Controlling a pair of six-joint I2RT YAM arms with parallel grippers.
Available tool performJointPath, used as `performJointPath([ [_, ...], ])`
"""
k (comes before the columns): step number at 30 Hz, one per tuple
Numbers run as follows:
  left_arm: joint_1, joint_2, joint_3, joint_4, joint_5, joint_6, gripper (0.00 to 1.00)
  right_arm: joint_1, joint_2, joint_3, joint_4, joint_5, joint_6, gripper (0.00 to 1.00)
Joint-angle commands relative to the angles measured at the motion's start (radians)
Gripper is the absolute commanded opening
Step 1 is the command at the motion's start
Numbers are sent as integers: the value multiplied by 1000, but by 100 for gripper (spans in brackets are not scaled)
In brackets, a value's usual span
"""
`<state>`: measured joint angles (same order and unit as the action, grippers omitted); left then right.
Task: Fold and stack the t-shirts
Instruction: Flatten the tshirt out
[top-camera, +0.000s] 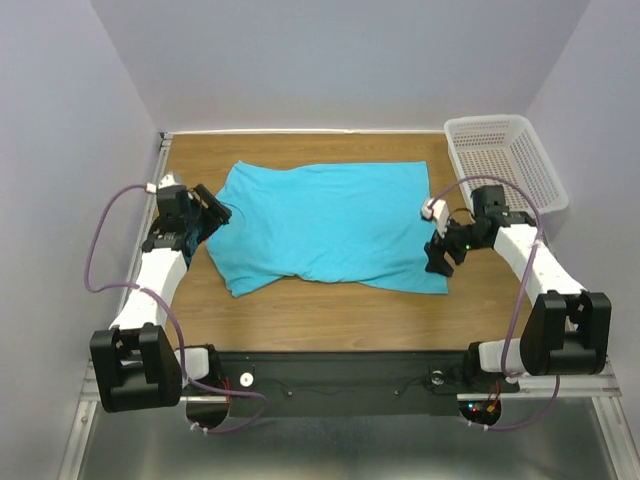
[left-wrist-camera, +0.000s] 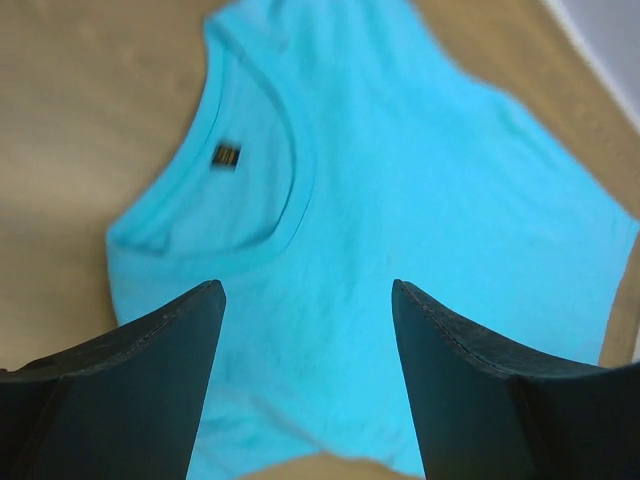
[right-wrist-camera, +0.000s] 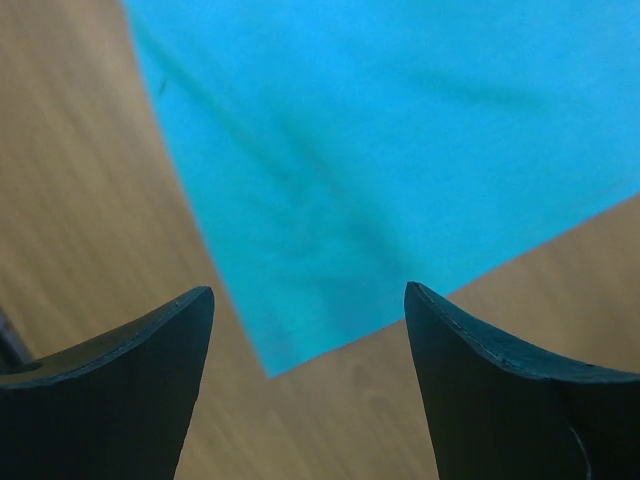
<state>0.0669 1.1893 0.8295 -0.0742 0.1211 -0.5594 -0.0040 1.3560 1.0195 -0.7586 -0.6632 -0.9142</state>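
Observation:
One turquoise t-shirt (top-camera: 325, 225) lies spread flat on the wooden table, its neck end toward the left. My left gripper (top-camera: 212, 208) hovers open at the shirt's left edge; its wrist view looks down on the t-shirt (left-wrist-camera: 400, 200) with its round collar and small label, nothing between the jaws. My right gripper (top-camera: 441, 256) stands open over the shirt's near right corner. In the right wrist view that corner of the t-shirt (right-wrist-camera: 380, 170) lies on bare wood between the spread fingers (right-wrist-camera: 500, 380), which hold nothing.
A white perforated plastic basket (top-camera: 505, 160) stands at the back right corner of the table (top-camera: 330, 315). Walls close in the table at the back and on both sides. The arm bases sit along the near edge.

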Motion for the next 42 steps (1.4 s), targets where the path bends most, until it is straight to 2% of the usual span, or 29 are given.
performJointPath([
  [1, -1, -49, -61, -162, 12, -120, 78, 2, -81, -107, -120, -30, -219, 82],
  [6, 1, -53, -89, -262, -92, -184, 75, 2, -46, -157, -128, -13, -258, 76],
  [8, -1, 10, -83, -318, -104, -204, 73, 1, -29, -173, -125, -6, -261, 70],
  [12, 1, 82, -89, -383, -98, -211, 66, 2, -26, -187, -108, 7, -249, 67],
  [13, -2, 110, -93, -386, -94, -209, 63, 2, -26, -191, -94, 11, -242, 67],
  [22, -4, 165, -158, -345, -74, -211, 61, 2, 6, -197, -44, 34, -203, 63],
  [26, -4, 199, -170, -319, -51, -200, 46, 2, 29, -197, -30, 36, -196, 61],
  [29, -6, 204, -182, -306, -26, -186, 24, 1, 55, -194, -19, 47, -192, 58],
  [30, -6, 201, -181, -308, -23, -186, 24, 2, 55, -194, -18, 48, -193, 58],
  [31, -6, 191, -181, -309, -21, -178, 16, 2, 64, -194, -15, 53, -195, 58],
  [33, -6, 172, -179, -318, -17, -172, 10, 1, 68, -199, -18, 59, -199, 57],
  [36, -6, 153, -168, -337, -11, -163, 9, 2, 60, -208, -19, 62, -213, 57],
  [42, -6, 119, -145, -366, 9, -145, 0, 1, 71, -239, -53, 115, -265, 57],
])
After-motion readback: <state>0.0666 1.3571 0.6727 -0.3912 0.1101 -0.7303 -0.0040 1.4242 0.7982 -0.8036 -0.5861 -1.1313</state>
